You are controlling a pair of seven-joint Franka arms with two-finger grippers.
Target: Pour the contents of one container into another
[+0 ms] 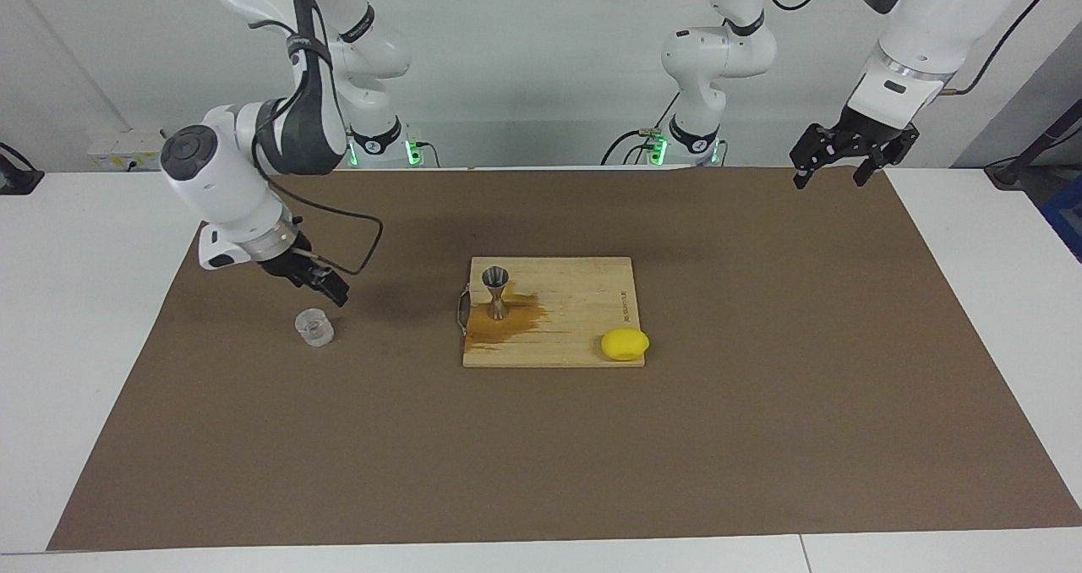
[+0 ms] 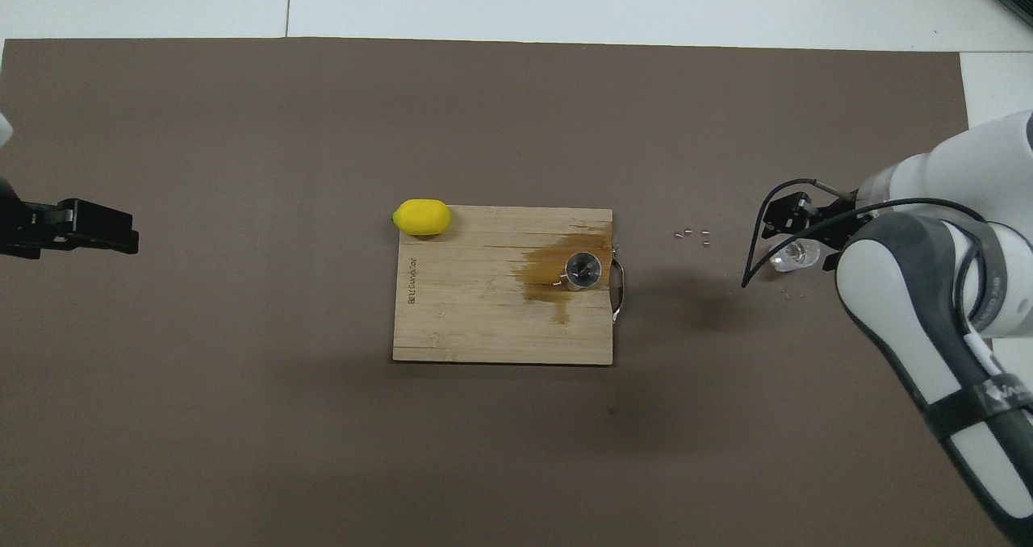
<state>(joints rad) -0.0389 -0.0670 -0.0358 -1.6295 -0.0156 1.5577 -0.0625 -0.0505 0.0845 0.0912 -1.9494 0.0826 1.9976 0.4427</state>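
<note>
The small clear cup [image 1: 314, 328] stands upright on the brown mat toward the right arm's end of the table; it also shows in the overhead view [image 2: 791, 255]. My right gripper [image 1: 324, 284] hangs just above and beside the cup, open and apart from it; it also shows in the overhead view [image 2: 801, 232]. The steel hourglass jigger [image 1: 496, 292] stands upright on the wooden board [image 1: 583, 336], in a brown wet stain [image 2: 557, 271]. The jigger also shows in the overhead view [image 2: 583, 269]. My left gripper [image 1: 831, 170] waits open and empty, raised over the mat's edge at the left arm's end.
A yellow lemon [image 1: 625, 344] lies on the board's corner, farther from the robots than the jigger. A metal handle [image 1: 462, 309] is on the board's edge by the jigger. A few tiny bits [image 2: 694, 235] lie on the mat between board and cup.
</note>
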